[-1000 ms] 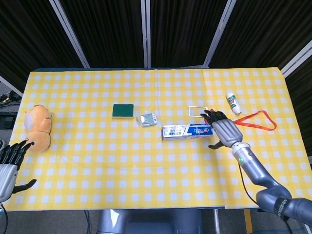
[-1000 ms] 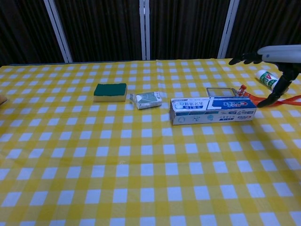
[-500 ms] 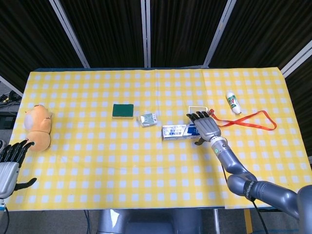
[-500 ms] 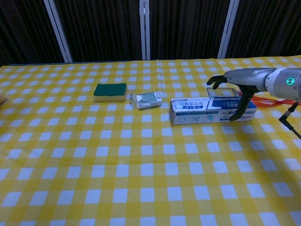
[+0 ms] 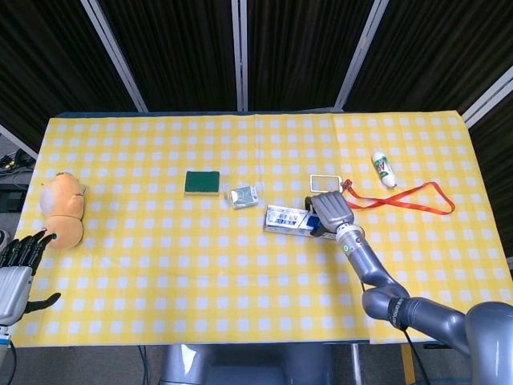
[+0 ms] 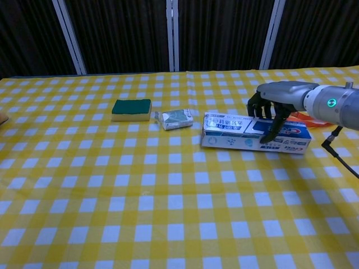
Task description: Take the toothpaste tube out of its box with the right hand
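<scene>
Chest view: right hand seemingly grips the toothpaste box from above.

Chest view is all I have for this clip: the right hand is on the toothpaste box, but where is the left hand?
Observer: The left hand waits by the table's near left corner, fingers apart, holding nothing.
Operator: Anything near it?
Observer: An orange plush toy lies just beyond it, at the table's left edge.
Operator: And right of the toothpaste box?
Observer: A small white bottle lies further back, beyond a red lanyard.
</scene>
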Motion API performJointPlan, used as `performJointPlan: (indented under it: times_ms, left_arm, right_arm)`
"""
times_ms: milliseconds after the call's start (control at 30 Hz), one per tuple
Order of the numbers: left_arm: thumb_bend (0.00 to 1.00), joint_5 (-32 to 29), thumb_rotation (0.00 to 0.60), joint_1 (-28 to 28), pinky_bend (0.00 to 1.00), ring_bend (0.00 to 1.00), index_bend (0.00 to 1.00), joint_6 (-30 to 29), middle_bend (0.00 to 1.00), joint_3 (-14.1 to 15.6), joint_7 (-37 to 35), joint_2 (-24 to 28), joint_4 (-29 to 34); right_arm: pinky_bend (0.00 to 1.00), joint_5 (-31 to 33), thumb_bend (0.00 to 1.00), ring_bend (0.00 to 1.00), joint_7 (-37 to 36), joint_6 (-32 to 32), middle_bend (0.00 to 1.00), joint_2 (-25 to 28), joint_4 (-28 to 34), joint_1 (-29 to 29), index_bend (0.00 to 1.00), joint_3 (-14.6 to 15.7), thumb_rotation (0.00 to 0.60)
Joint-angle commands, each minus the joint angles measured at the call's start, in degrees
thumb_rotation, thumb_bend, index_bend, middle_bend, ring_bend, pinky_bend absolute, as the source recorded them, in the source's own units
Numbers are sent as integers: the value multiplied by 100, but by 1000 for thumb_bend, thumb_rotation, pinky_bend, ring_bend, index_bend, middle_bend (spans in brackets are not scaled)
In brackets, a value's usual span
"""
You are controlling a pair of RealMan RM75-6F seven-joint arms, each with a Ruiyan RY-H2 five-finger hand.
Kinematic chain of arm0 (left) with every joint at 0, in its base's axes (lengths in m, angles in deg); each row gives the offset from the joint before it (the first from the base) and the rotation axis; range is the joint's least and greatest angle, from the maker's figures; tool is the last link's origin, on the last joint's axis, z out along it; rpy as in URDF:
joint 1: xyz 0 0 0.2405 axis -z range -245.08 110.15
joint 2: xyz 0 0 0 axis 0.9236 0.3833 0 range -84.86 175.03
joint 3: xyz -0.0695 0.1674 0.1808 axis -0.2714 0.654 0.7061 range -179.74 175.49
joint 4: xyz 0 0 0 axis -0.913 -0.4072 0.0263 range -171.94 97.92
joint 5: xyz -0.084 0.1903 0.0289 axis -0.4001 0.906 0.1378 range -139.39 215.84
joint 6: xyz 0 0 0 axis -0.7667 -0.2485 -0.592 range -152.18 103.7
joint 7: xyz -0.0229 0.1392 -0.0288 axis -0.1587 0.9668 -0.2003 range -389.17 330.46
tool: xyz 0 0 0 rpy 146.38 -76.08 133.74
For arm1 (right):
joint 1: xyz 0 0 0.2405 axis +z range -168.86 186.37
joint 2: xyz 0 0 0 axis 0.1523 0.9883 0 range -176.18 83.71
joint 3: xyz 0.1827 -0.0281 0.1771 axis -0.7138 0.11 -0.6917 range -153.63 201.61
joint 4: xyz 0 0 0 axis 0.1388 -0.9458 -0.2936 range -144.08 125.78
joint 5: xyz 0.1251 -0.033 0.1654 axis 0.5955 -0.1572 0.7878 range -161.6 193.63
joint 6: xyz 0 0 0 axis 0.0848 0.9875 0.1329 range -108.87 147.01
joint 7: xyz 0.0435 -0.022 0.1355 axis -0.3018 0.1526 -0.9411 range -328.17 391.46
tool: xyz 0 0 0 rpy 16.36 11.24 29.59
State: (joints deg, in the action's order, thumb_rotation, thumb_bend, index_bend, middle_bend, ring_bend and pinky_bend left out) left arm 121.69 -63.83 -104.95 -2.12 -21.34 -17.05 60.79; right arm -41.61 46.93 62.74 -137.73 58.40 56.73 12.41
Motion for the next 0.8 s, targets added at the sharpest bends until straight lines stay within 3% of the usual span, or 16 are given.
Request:
performJointPlan:
  times_ms: [33, 200, 333, 500, 800]
  left_arm:
    - [0, 11, 600, 0, 0, 0, 0, -6, 0, 5, 1, 2, 6]
    - [0, 85, 600, 5, 0, 0, 0, -31, 0, 30, -17, 22, 57]
    - [0, 200, 600, -5, 0, 0, 0, -99, 0, 57, -73, 70, 123]
    - [0, 331, 600, -36, 0, 0, 0, -192, 0, 99, -175, 134, 179]
    - [0, 544, 600, -96, 0, 0, 0, -361, 0, 159, -434, 275, 260]
  right_arm:
    - [534, -231, 413, 491, -202, 129, 550, 128, 148, -82, 539, 16, 600]
    - [543, -826, 430, 491, -543, 484, 550, 606, 681, -276, 539, 83, 600]
    - [545, -1467, 441, 491, -474, 991, 550, 1286, 1395, -462, 539, 183, 600]
    - [545, -2298, 455, 491, 684, 1720, 550, 2096, 2033, -609, 538, 367, 600]
    - [545, -3438, 463, 491, 2953, 2397, 549, 3122, 2748, -675, 531, 450, 600]
